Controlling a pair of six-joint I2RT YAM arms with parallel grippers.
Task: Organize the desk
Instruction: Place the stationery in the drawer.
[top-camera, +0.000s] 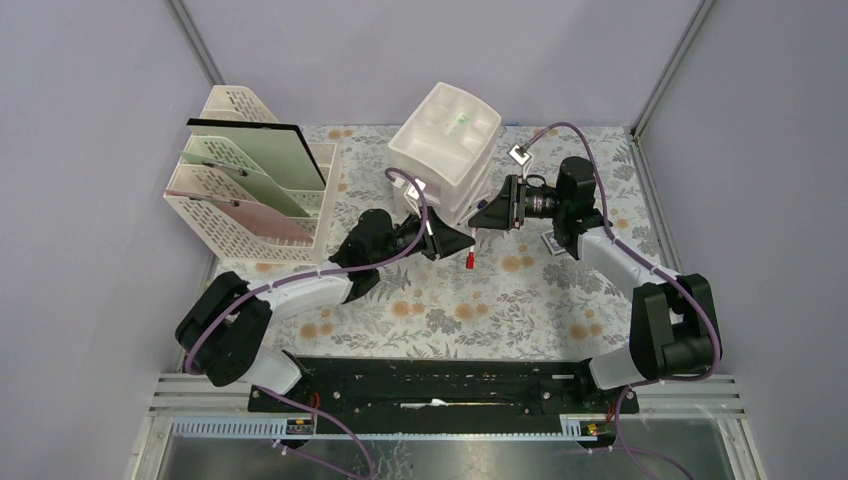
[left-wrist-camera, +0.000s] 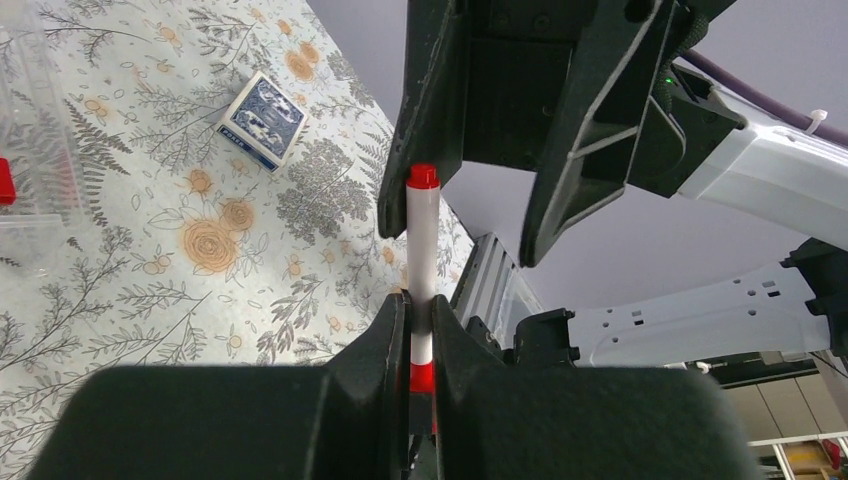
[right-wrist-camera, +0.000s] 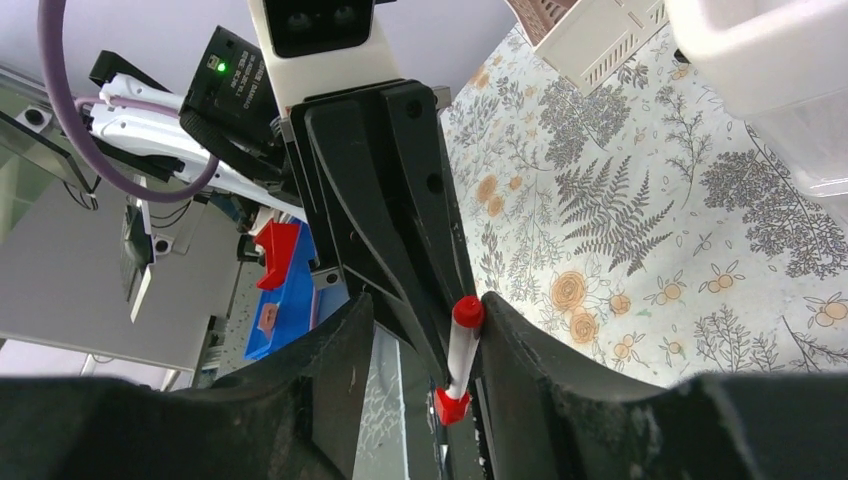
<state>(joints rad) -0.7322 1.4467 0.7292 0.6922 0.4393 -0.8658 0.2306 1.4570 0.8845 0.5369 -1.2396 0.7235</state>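
1. Desk (top-camera: 520, 300) lies beneath both arms, with the marker (left-wrist-camera: 421, 250) in the air above its middle.
2. Left gripper (left-wrist-camera: 420, 312) is pinched tight on the marker. Right gripper (right-wrist-camera: 428, 322) is spread wide around its cap, gripping nothing.
3. Risk: if the right closes off-centre, it levers the marker loose and drops it.

Smooth plastic marker (left-wrist-camera: 421, 270), matt cloth desk (top-camera: 520, 295)

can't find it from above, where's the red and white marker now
Top view, centre: the marker is clamped in the left gripper just in front of the drawer unit, its red end between the fingers of the open right gripper.
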